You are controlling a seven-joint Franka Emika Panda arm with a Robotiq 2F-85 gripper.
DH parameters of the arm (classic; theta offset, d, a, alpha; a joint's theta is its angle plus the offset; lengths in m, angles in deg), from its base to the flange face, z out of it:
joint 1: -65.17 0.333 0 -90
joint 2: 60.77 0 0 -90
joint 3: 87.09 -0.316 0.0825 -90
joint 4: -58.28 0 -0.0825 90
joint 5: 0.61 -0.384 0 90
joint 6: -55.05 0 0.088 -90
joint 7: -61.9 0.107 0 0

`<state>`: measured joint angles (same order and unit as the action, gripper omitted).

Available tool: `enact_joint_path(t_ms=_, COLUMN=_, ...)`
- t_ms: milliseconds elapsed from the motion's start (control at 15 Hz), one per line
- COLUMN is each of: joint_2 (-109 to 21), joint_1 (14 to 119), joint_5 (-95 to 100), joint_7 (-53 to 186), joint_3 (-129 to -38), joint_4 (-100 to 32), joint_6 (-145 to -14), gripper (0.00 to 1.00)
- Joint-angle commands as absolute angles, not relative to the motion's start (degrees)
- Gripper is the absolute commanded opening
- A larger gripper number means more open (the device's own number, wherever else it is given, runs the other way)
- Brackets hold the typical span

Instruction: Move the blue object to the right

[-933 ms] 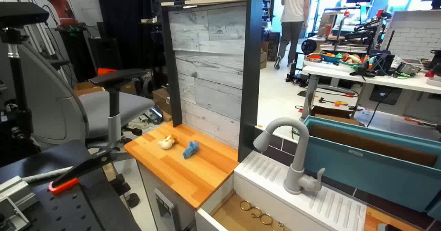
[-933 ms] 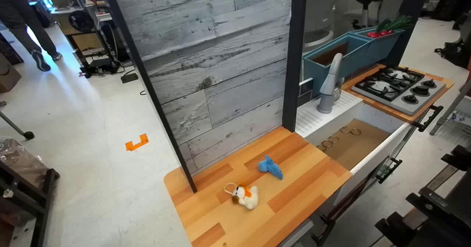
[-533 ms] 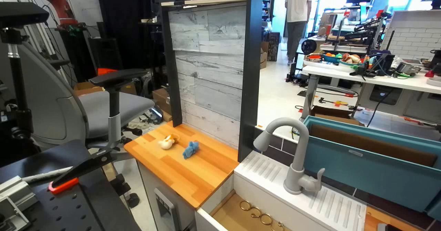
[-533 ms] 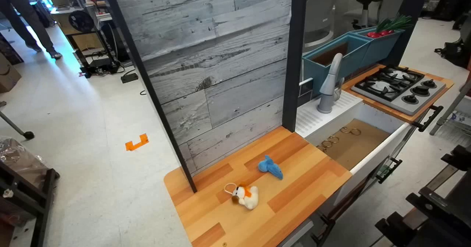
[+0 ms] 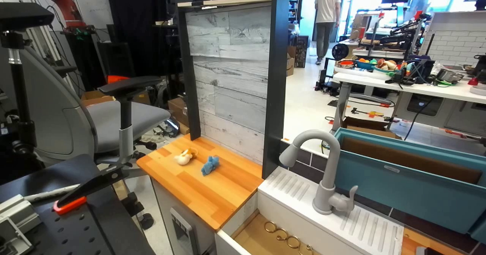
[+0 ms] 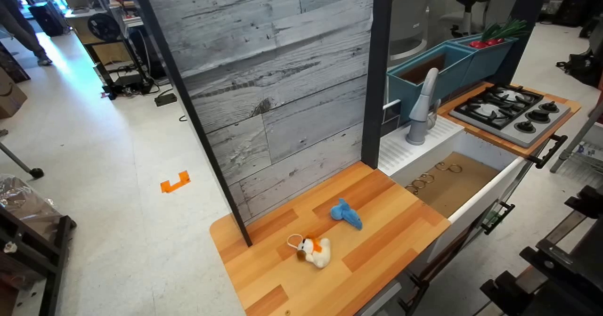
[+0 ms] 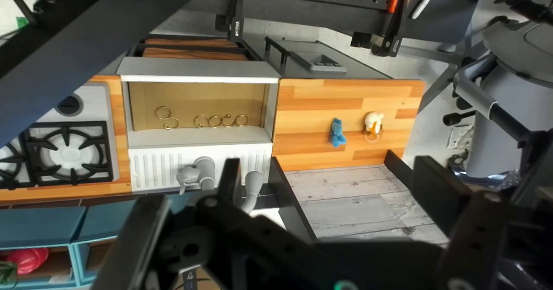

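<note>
The blue object (image 5: 210, 165) is a small soft toy lying on the wooden counter (image 5: 212, 194). In an exterior view it also shows as a bright blue item (image 6: 346, 214), and it shows in the wrist view (image 7: 337, 132) near the middle of the counter. My gripper (image 7: 329, 167) is open in the wrist view, with its two black fingers wide apart and nothing between them. It is high above the scene, well apart from the blue object. I cannot make out the gripper in either exterior view.
A cream and orange toy (image 6: 316, 252) lies beside the blue object. A grey wood-pattern panel (image 6: 282, 94) rises behind the counter. The sink (image 7: 198, 95) with gold rings and the grey faucet (image 5: 330, 171) adjoin it. Beyond are the stove (image 6: 511, 113) and teal bin (image 5: 410, 186).
A person in the background has walked farther away. The toys have not moved.
</note>
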<state>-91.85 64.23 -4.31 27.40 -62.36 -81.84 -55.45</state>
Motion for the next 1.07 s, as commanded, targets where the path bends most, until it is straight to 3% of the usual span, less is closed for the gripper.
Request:
enact_joint_path(t_ms=0, joint_2=-88.83, joint_1=63.67, joint_5=-4.86, joint_7=29.92, joint_3=-68.08, joint_4=-82.8, joint_6=-59.68, gripper=1.0)
enact_joint_path(t_ms=600, joint_2=-70.57, joint_1=67.79, joint_5=-1.11, joint_7=46.47, joint_3=-84.98, joint_4=-87.45, joint_6=-81.51, gripper=1.0)
enact_joint_path(t_ms=1000, joint_2=-52.95, joint_1=68.87, joint_5=9.79, joint_7=60.78, joint_3=-90.15, joint_4=-84.57, joint_6=-96.58, gripper=1.0)
